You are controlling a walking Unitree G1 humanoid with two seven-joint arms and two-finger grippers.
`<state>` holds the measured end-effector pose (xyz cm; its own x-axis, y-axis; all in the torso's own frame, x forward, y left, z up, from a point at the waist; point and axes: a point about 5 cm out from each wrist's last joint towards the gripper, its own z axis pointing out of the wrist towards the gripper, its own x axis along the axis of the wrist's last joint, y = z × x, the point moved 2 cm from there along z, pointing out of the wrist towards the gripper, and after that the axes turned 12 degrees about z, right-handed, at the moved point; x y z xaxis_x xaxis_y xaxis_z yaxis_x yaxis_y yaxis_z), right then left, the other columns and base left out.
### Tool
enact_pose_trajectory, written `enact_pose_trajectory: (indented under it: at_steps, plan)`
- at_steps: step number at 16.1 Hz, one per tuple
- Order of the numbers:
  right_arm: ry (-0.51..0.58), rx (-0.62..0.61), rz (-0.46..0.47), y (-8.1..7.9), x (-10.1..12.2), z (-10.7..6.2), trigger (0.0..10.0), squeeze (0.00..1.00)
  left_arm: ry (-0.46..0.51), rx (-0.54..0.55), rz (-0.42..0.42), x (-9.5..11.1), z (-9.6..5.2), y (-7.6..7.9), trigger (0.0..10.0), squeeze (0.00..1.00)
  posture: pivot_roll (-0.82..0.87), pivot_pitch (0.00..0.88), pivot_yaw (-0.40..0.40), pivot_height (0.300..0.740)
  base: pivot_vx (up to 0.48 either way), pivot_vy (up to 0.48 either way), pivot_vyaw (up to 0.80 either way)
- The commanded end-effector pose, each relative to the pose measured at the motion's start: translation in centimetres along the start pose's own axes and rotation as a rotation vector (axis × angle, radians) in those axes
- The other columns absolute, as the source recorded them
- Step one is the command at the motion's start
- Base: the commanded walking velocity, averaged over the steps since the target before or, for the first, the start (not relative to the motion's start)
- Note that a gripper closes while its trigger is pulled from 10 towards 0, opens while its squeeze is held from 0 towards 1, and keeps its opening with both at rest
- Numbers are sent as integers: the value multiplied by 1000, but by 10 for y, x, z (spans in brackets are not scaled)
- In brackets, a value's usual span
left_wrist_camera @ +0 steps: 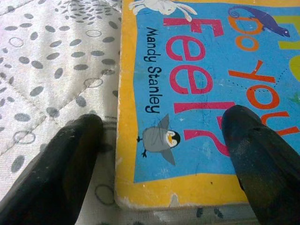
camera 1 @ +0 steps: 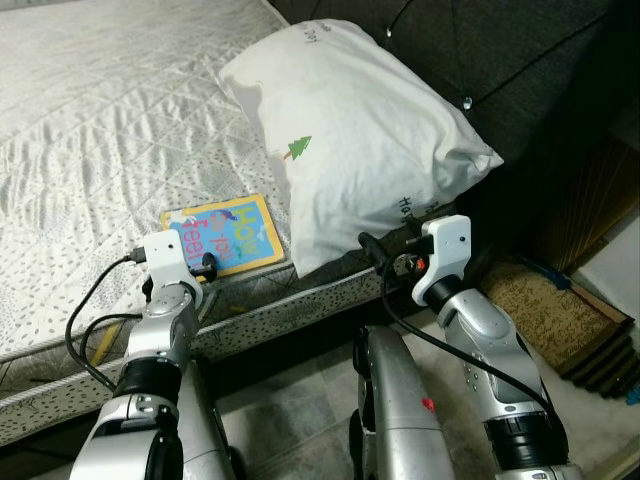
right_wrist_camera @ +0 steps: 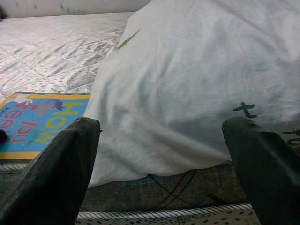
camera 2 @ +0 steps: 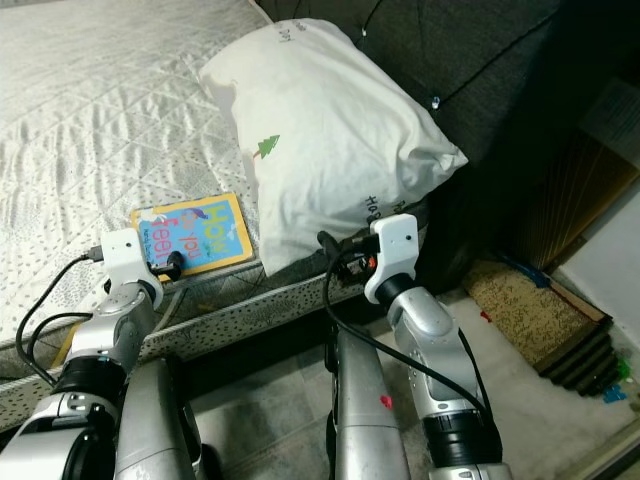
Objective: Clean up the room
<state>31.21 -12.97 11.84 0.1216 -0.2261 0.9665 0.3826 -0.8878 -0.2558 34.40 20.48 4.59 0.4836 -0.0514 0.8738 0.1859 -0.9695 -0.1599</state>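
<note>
Both claws gape: left claw (left_wrist_camera: pixel 159 140) straddles the yellow-bordered blue picture book's (camera 1: pixel 222 236) corner at the quilted grey mattress (camera 1: pixel 90 130) edge, right claw (right_wrist_camera: pixel 164 154) faces the white pillow (camera 1: pixel 350 130). Slide one finger beneath, then pinch squarely.

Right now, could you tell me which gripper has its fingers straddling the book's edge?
The left gripper: one finger over the blue-and-yellow book, one over the mattress. The right gripper faces the pillow.

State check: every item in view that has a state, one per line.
book: closed, flat on the mattress at its edge, cover up
pillow: leaning against the dark headboard, lower corner hanging over the mattress edge
left end effector: open, straddling the book's corner, one finger over the cover and one over the mattress
right end effector: open, facing the pillow's lower edge, not gripping
</note>
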Motion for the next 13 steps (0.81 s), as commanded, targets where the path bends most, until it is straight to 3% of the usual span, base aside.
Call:
enact_pose_trajectory:
  at_steps: [1,7,13]
  plan:
    - [20,-9,-9,2,5,-2,10000,0,-68,-2,32,-16,1,-3,10000,0,-109,55,-8,478,0,0,0]
    - [21,-34,-29,6,8,-12,10000,0,-29,-67,76,12,14,1,10000,0,-150,74,-21,478,0,0,0]
    - [19,-33,-34,4,9,-10,10000,0,-8,-216,121,20,14,31,10000,0,-149,74,-27,478,0,0,0]
